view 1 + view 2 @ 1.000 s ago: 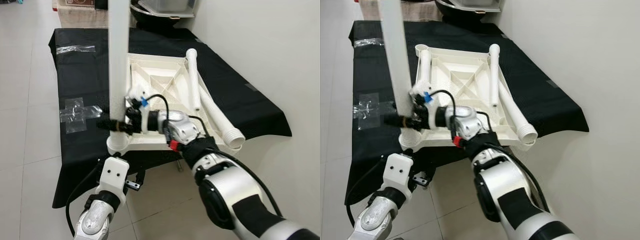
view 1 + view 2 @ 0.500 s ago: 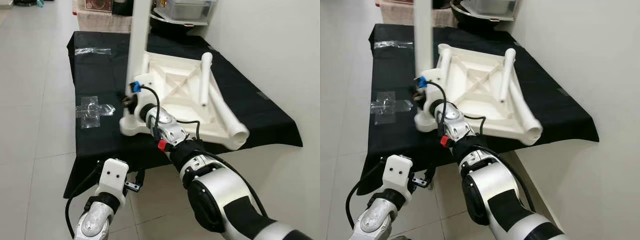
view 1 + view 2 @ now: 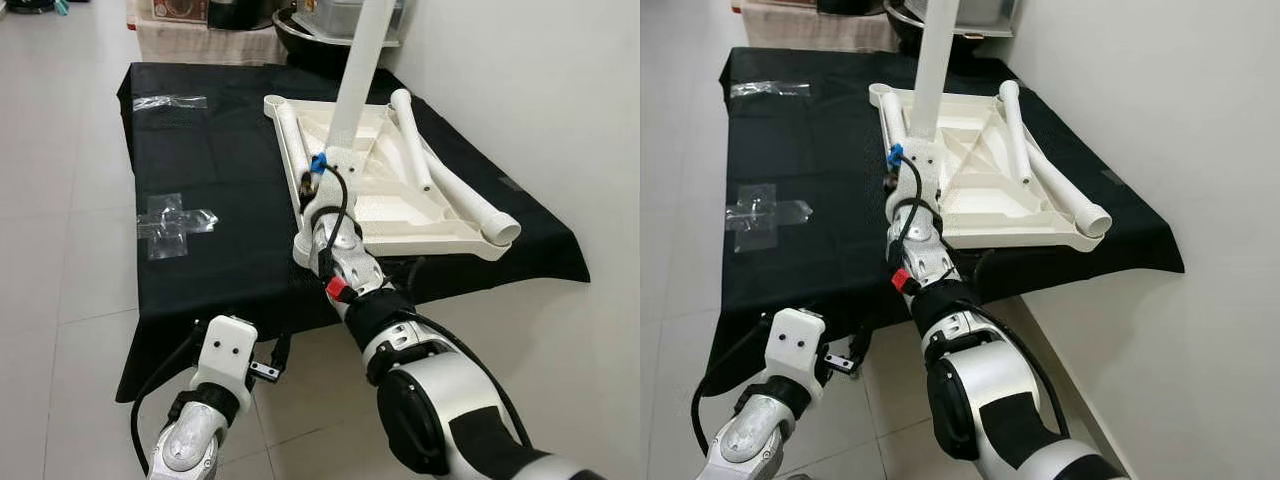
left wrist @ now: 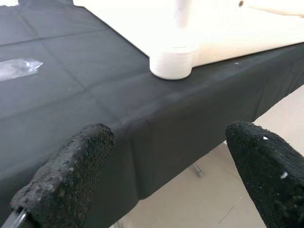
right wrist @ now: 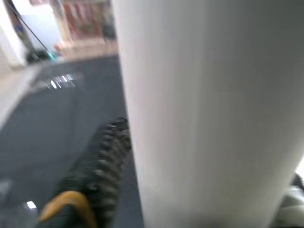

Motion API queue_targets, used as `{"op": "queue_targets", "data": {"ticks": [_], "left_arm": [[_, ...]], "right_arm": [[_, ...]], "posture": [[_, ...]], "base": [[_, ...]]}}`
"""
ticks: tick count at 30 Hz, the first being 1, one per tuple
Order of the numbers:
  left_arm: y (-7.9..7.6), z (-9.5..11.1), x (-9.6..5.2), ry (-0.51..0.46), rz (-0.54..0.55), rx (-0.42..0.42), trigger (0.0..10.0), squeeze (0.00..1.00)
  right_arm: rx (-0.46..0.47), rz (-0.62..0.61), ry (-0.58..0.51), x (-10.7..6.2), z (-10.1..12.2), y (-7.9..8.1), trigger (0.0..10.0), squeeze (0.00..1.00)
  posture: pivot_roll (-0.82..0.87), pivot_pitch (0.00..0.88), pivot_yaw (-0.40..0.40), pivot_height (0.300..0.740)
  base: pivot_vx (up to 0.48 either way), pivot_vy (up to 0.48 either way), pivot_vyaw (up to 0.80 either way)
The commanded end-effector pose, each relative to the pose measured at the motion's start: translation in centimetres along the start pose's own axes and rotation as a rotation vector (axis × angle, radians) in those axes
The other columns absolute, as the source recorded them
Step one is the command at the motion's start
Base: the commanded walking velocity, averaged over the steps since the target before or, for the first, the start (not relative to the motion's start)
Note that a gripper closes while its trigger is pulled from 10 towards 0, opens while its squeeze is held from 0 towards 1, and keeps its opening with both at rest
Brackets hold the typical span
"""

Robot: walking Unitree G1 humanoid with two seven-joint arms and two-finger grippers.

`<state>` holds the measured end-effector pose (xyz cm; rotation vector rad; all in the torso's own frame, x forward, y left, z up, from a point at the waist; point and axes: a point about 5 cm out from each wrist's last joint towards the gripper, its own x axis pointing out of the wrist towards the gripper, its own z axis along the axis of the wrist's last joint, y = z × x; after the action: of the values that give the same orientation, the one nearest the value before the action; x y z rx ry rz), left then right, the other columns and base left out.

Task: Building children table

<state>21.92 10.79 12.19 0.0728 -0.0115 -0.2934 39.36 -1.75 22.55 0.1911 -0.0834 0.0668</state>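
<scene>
right gripper [image 3: 312,190] jaws probably clasp table leg [image 3: 358,72] | left gripper [image 4: 156,175] jaws wide | tape [image 3: 172,222] nearby

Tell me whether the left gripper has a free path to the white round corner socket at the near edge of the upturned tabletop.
Probably yes. The left gripper hangs open just off the black-clothed table's edge, and the white round corner socket sits in plain sight beyond it; only that edge lies between.

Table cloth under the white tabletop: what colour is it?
Plain black table cloth, with clear tape patches; clearest in the left eye view.
</scene>
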Motion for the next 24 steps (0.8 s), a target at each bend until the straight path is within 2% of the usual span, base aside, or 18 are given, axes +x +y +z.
{"op": "queue_targets", "data": {"ticks": [1, 2, 3, 5, 6, 9, 10, 11, 12, 13, 14, 15, 16, 19, 20, 23, 24], "left_arm": [[-0.3, -0.3, -0.1, 0.017, -0.012, -0.003, 10.0, 0.00], [-0.3, -0.3, -0.1, 0.017, -0.012, -0.003, 10.0, 0.00], [-0.2, -0.3, -0.1, 0.017, -0.013, -0.003, 10.0, 0.00], [-0.2, -0.3, 0.0, 0.018, -0.012, -0.002, 10.0, 0.00], [-0.2, -0.3, 0.0, 0.018, -0.012, -0.002, 10.0, 0.00], [-0.1, -0.3, 0.0, 0.017, -0.012, 0.000, 10.0, 0.00], [-0.1, -0.3, 0.0, 0.017, -0.012, 0.000, 10.0, 0.00], [-0.1, -0.4, 0.0, 0.017, -0.011, 0.000, 10.0, 0.00], [-0.1, -0.4, 0.1, 0.017, -0.011, 0.000, 10.0, 0.00], [-0.1, -0.4, 0.1, 0.017, -0.011, 0.000, 10.0, 0.00], [-0.1, -0.4, 0.1, 0.017, -0.012, 0.001, 10.0, 0.00], [-0.1, -0.3, 0.1, 0.016, -0.012, 0.001, 10.0, 0.00], [-0.1, -0.3, 0.1, 0.016, -0.012, 0.001, 10.0, 0.00], [-0.2, -0.3, 0.2, 0.012, -0.009, 0.001, 10.0, 0.00], [-0.2, -0.3, 0.2, 0.012, -0.009, 0.001, 10.0, 0.00], [-0.3, -0.2, 0.1, 0.007, -0.006, -0.002, 10.0, 0.00], [-0.3, -0.2, 0.1, 0.007, -0.006, -0.002, 10.0, 0.00]], "right_arm": [[0.019, 0.029, 0.005, -0.4, -0.7, 0.6, 10.0, 1.00], [0.019, 0.029, 0.005, -0.4, -0.7, 0.6, 10.0, 1.00], [0.033, 0.072, -0.016, -0.3, -0.3, 0.2, 10.0, 0.00], [0.044, 0.252, -0.086, -0.2, 0.6, -0.3, 10.0, 0.00], [0.044, 0.252, -0.086, -0.2, 0.6, -0.3, 10.0, 0.00], [0.112, 0.568, -0.014, 0.1, 0.5, -1.6, 10.0, 0.00], [0.112, 0.568, -0.014, 0.1, 0.5, -1.6, 10.0, 0.00], [0.120, 0.673, 0.012, 0.0, 0.6, -2.1, 10.0, 0.00], [0.128, 0.851, 0.056, -0.4, 0.7, -2.5, 10.0, 0.00], [0.128, 0.851, 0.056, -0.4, 0.7, -2.5, 10.0, 0.00], [0.123, 0.906, 0.069, -0.5, 0.7, -2.5, 10.0, 0.00], [0.062, 1.005, 0.086, -1.0, 0.3, -2.5, 10.0, 0.00], [0.062, 1.005, 0.086, -1.0, 0.3, -2.5, 10.0, 0.00], [-0.060, 1.250, 0.168, -2.2, -0.6, -1.9, 10.0, 0.00], [-0.060, 1.250, 0.168, -2.2, -0.6, -1.9, 10.0, 0.00], [-0.140, 1.332, 0.191, -2.6, -0.8, 0.0, 10.0, 0.00], [-0.140, 1.332, 0.191, -2.6, -0.8, 0.0, 10.0, 0.00]], "posture": [[0.12, 0.097, -0.174, 0.740], [0.12, 0.097, -0.174, 0.740], [0.12, 0.099, -0.174, 0.740], [0.13, 0.100, -0.172, 0.740], [0.13, 0.100, -0.172, 0.740], [0.13, 0.100, -0.173, 0.740], [0.13, 0.100, -0.173, 0.740], [0.13, 0.100, -0.173, 0.740], [0.13, 0.103, -0.173, 0.740], [0.13, 0.103, -0.173, 0.740], [0.13, 0.103, -0.173, 0.740], [0.13, 0.105, -0.176, 0.740], [0.13, 0.105, -0.176, 0.740], [0.13, 0.105, -0.182, 0.740], [0.13, 0.105, -0.182, 0.740], [0.13, 0.107, -0.185, 0.740], [0.13, 0.107, -0.185, 0.740]], "base": [[0.000, 0.000, 0.00], [0.000, 0.000, 0.00], [0.000, 0.000, 0.00], [0.000, 0.000, 0.00], [0.000, 0.000, 0.00], [0.000, 0.000, 0.00], [0.000, 0.000, 0.00], [0.000, 0.000, 0.00], [0.000, 0.000, 0.00], [0.000, 0.000, 0.00], [0.000, 0.000, 0.00], [0.000, 0.000, 0.00], [0.000, 0.000, 0.00], [0.000, 0.000, 0.00], [0.000, 0.000, 0.00], [0.000, 0.000, 0.00], [0.000, 0.000, 0.00]]}}
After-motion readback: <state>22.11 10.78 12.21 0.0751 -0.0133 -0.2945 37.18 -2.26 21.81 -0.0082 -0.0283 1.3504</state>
